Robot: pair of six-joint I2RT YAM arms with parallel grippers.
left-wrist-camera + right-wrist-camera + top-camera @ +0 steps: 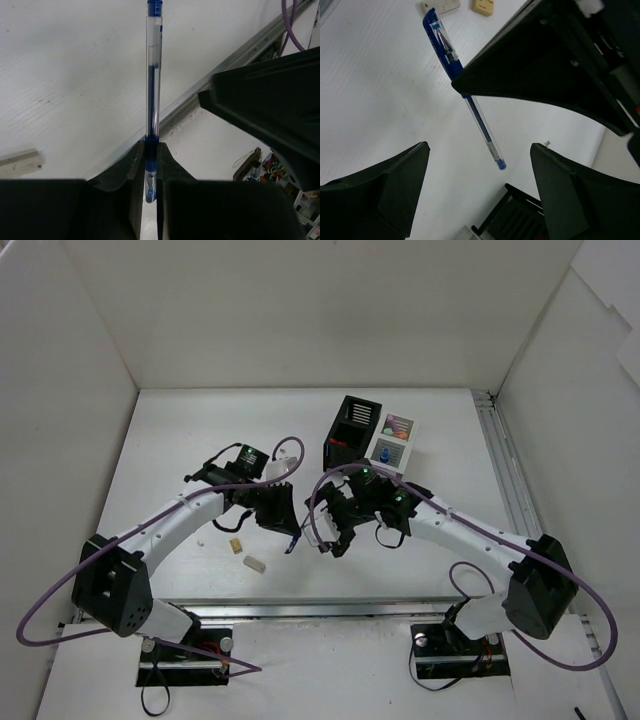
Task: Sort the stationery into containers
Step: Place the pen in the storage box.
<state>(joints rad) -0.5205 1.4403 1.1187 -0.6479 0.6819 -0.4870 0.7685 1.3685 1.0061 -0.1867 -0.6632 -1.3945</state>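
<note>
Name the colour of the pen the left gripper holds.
The pen is blue with a clear barrel; clearest in left wrist view.

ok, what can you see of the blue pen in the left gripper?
The blue pen is a slim stick pen: clear plastic barrel with a dark blue ink tube inside, blue grip sleeve, small blue end plug. The left gripper has its jaws shut on the grip sleeve, the barrel sticking out past them. It looks lifted off the white table; only those jaws touch it.
</note>
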